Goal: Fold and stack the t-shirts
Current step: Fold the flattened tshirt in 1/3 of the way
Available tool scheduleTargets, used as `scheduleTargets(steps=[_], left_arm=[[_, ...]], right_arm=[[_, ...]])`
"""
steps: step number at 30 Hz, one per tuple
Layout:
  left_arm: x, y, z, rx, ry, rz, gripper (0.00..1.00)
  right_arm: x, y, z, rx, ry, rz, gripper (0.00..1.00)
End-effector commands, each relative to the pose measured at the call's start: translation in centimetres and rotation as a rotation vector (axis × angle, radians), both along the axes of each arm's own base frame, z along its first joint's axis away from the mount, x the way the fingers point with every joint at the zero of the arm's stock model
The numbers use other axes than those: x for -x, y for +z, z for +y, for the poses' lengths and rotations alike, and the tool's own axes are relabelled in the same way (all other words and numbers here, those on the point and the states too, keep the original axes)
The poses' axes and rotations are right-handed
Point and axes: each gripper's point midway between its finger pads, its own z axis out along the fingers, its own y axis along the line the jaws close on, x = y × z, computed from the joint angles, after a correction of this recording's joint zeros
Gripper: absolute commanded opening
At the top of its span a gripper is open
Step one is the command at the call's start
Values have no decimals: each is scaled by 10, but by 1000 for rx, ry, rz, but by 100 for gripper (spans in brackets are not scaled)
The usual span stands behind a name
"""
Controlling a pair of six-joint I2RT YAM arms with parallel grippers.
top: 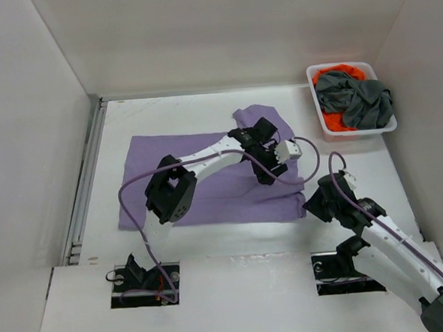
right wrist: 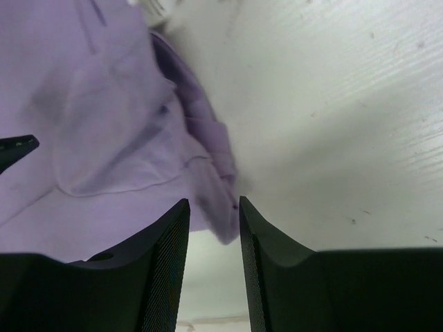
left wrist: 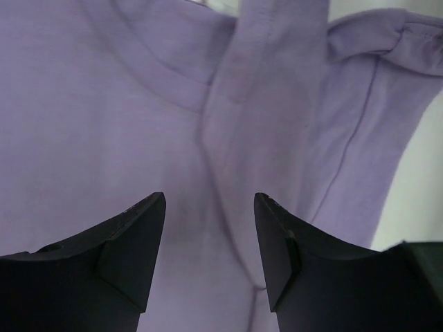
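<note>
The lavender t-shirt [top: 153, 151] lies spread flat in the middle of the table, one sleeve folded up at its far right. My left gripper [top: 270, 159] hangs over the shirt's right part; in the left wrist view its jaws [left wrist: 210, 200] stand open just above a fold ridge in the purple fabric [left wrist: 104, 104]. My right gripper [top: 312, 203] is at the shirt's near right corner, open, and that bunched corner [right wrist: 218, 173] lies between its tips [right wrist: 213, 204]. The dark grey t-shirt [top: 364, 101] and the orange t-shirt [top: 333, 120] lie crumpled in the basket.
The white mesh basket [top: 311, 74] stands at the far right corner. White walls close off the back and both sides. A metal rail [top: 87, 182] runs along the table's left edge. Purple cables loop from both arms, only the left one's over the shirt.
</note>
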Motion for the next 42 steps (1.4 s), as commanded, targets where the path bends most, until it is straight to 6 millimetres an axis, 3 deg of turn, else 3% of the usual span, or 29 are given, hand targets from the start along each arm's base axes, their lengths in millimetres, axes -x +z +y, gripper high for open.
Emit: scheduleTargets(steps=[1, 6, 11, 15, 24, 26, 30, 33, 38, 42], left_arm=[[18, 12, -23, 62, 2, 96, 52], [24, -7, -30, 30, 6, 105, 52], [12, -22, -24, -8, 39, 82, 47], [7, -14, -22, 1, 47, 55, 37], [2, -17, -19, 0, 75, 61, 12], [4, -15, -22, 13, 75, 74, 13], [14, -16, -26, 29, 43, 119, 27], [16, -26, -28, 15, 40, 138, 28], [16, -36, -28, 0, 45, 156, 24], [22, -42, -27, -21, 39, 172, 7]], right_arm=[[-1, -12, 6, -43, -3, -11, 39], [5, -23, 6, -59, 2, -9, 40], [6, -30, 8, -60, -3, 6, 40], [4, -30, 10, -62, 0, -8, 42], [1, -30, 14, -68, 8, -4, 49], [0, -30, 14, -68, 8, -4, 50], [0, -30, 14, -66, 7, -3, 51], [-1, -30, 14, -64, 8, -2, 50], [-1, -30, 15, -57, 13, 8, 50], [-2, -30, 16, -53, 20, 14, 51]])
